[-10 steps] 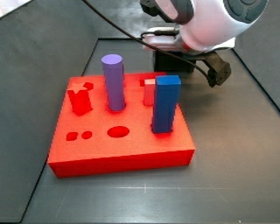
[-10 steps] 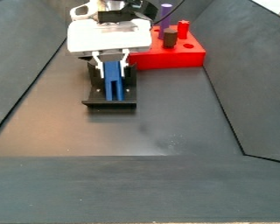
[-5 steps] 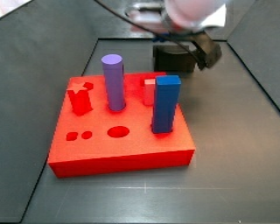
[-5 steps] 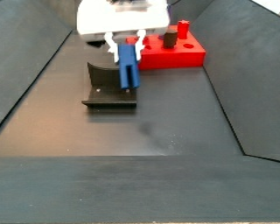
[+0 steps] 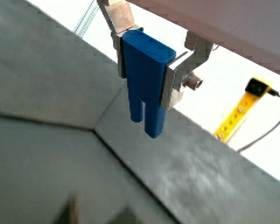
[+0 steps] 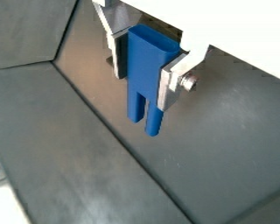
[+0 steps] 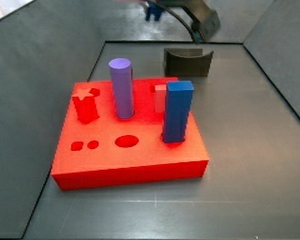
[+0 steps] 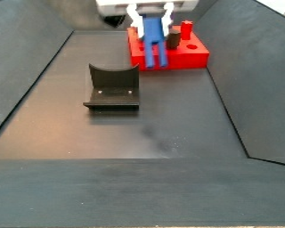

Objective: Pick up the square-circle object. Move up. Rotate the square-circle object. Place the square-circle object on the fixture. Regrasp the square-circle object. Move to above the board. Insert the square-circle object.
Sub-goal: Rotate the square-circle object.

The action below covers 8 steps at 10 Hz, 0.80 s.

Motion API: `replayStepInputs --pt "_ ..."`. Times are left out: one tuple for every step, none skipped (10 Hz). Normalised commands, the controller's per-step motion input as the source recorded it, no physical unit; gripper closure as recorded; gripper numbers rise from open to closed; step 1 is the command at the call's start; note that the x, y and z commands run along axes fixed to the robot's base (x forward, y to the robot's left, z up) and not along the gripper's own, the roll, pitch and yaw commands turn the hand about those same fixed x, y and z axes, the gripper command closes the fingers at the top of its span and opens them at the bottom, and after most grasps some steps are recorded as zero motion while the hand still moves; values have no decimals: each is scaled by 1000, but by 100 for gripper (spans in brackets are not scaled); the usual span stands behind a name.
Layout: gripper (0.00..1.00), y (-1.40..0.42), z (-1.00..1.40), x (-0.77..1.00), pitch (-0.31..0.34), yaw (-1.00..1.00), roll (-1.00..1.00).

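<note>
Wrist views: gripper clamped on the peg, held in air, clear of fixture, near board. Risks: grip sits high, so peg may tilt, miss its hole, or clip the posts.

Dark floor carries fixture, red board.

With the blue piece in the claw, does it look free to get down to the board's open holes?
Probably yes: the claw grips the square-circle object near the board, with its front holes uncovered. The tall posts stand close by.
</note>
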Motion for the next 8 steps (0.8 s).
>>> replayStepInputs --pt "100 49 1000 -758 -20 -51 -87" --pt "100 39 1000 -728 -5 -51 -87" --pt "100 25 913 -625 11 -47 -83" --pt "100 7 689 -406 35 -40 -73" --pt "100 -2 528 -238 49 -28 -58" --pt "100 -10 355 -94 78 -13 -46" --pt "100 0 0 0 -71 -1000 -948" --pt "100 43 -139 6 -62 -1000 -951"
